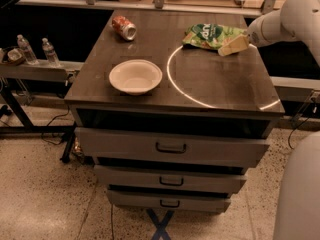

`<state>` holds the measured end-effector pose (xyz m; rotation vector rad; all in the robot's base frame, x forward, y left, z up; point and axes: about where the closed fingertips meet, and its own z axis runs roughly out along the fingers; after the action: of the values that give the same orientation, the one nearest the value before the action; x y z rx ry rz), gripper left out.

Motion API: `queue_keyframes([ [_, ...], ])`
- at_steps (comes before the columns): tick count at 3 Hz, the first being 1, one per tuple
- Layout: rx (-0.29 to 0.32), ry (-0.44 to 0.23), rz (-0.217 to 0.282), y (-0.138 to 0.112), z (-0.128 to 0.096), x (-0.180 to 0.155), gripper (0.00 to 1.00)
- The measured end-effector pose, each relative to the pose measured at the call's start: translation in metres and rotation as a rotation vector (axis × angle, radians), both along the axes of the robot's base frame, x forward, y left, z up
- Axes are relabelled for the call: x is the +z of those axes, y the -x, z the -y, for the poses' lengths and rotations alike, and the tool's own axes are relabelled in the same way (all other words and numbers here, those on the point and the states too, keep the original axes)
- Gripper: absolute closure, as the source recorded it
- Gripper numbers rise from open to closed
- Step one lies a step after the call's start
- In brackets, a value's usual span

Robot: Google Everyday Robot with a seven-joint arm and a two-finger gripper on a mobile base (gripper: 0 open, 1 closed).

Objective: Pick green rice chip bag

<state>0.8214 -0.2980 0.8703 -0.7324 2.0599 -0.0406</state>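
Observation:
The green rice chip bag (209, 35) lies flat at the back right of the dark cabinet top (200, 79), light green with a dark green patch and white lettering. My gripper (233, 46) comes in from the right on a white arm (280, 21). Its tan fingers point down-left at the bag's right end, at or just over its edge. I cannot tell whether it touches the bag.
A white bowl (135, 76) sits front left. A red-and-white soda can (124, 27) lies on its side at the back left. A bright ring of light marks the top. Two water bottles (35, 50) stand on a side shelf at left. Drawers (171, 147) are below.

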Motion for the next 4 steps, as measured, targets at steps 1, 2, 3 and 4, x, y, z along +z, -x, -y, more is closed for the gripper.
queue_keyframes([
  [1,-0.038,-0.077,-0.004,-0.017,-0.002,-0.014,0.03],
  [2,-0.033,-0.133,-0.016,-0.032,-0.009,-0.022,0.34],
  [3,-0.019,-0.155,-0.021,-0.038,-0.013,-0.024,0.56],
  [4,-0.022,-0.170,-0.047,-0.037,-0.015,-0.030,0.80],
])
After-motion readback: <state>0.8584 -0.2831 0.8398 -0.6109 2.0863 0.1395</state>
